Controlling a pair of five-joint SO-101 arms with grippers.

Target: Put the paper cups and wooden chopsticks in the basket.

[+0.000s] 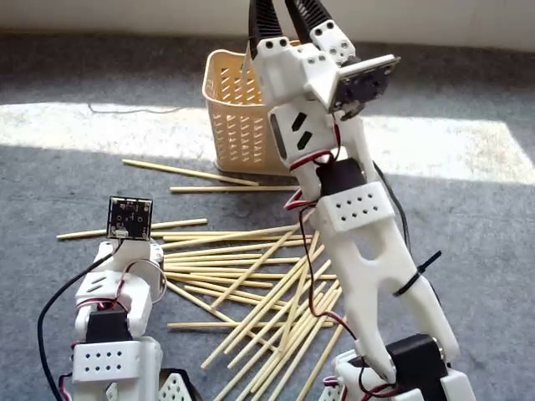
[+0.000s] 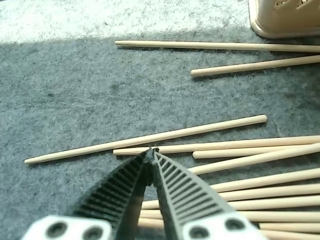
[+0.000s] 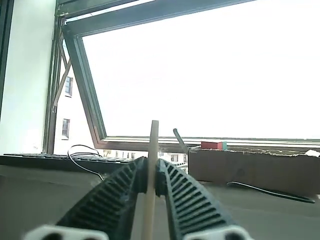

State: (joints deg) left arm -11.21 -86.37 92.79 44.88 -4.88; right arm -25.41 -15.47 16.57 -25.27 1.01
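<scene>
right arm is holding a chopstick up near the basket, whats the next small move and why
Probably tilt the right gripper down over the basket before opening: it clamps a chopstick that points up at the window, and the high view puts it above the basket's rim.

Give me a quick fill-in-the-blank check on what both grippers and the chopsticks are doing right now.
1. The right gripper, raised over the basket, is shut on a single ___.
2. The left gripper, low over the floor, is shut with ___ between its fingers.
3. The loose chopsticks on the grey surface all lie ___ the basket.

Missing words: chopstick; nothing; outside.
</scene>
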